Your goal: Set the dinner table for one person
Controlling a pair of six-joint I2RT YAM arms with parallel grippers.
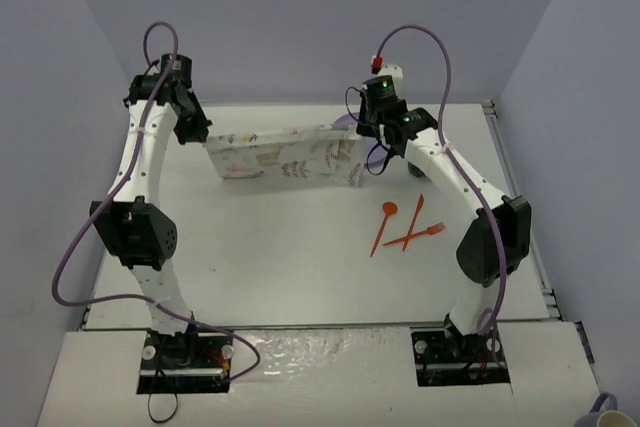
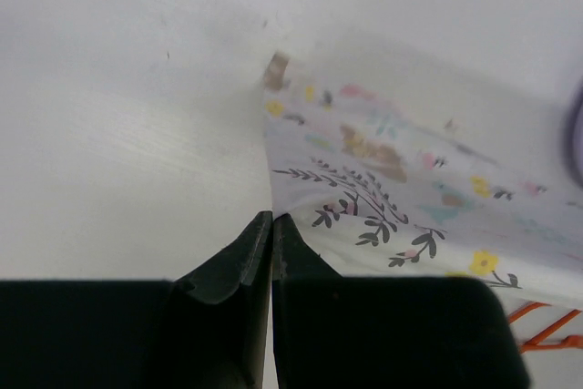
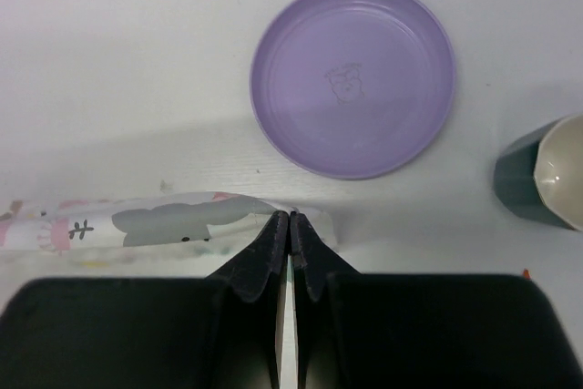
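Note:
The white placemat (image 1: 285,159) printed with leaves and flowers hangs stretched between my two grippers over the back of the dinner table (image 1: 280,267). My left gripper (image 1: 205,140) is shut on its left edge; in the left wrist view the jaws (image 2: 272,218) pinch the placemat (image 2: 410,179). My right gripper (image 1: 362,139) is shut on its right edge; in the right wrist view the jaws (image 3: 290,218) pinch the folded placemat (image 3: 164,220). A purple plate (image 3: 353,77) lies just beyond the right gripper.
A dark green cup (image 3: 547,175) stands right of the plate. An orange spoon (image 1: 385,219), fork (image 1: 425,233) and knife (image 1: 413,219) lie on the table right of centre. A mug (image 1: 600,417) sits off the table at the near right corner.

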